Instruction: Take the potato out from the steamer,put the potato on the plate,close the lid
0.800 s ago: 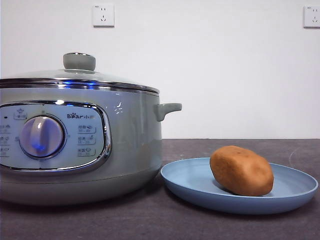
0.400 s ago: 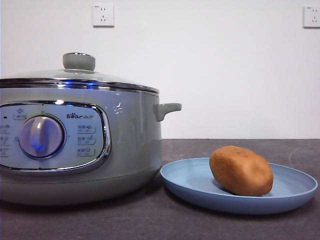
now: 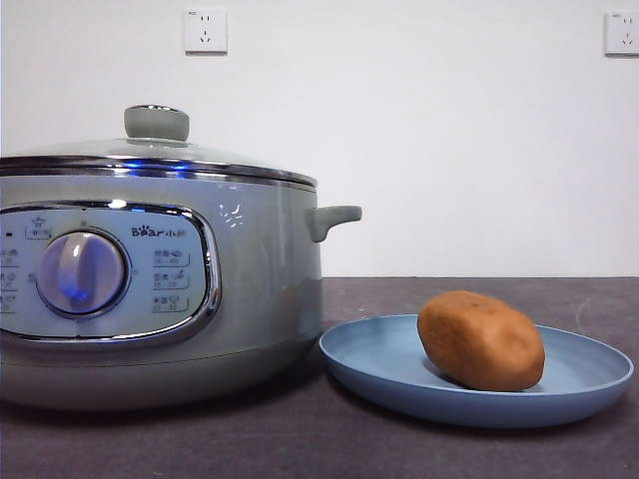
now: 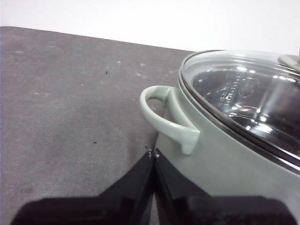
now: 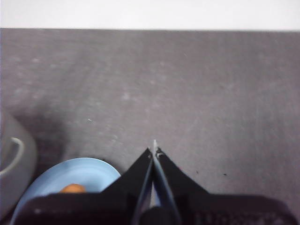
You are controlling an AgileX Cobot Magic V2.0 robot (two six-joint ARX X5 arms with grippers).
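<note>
The left gripper [image 4: 153, 153], black jaws pressed together and empty, hangs beside the large pale grey-green steamer [image 3: 260, 289] near its looped side handle [image 4: 165, 117]. The right gripper [image 5: 154, 146], likewise closed on nothing, hangs over bare table past the wide matte light-blue plate [image 3: 384, 371]. The smooth oval orange-brown potato [image 3: 481, 340] rests on that plate at lower right of the front view. The domed glass lid [image 3: 160, 152] with its steel rim is seated on the steamer at left, so the task looks complete.

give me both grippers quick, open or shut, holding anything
Left gripper: shut, holding nothing, beside the steamer.
Right gripper: shut, holding nothing, above the table near the plate.
</note>
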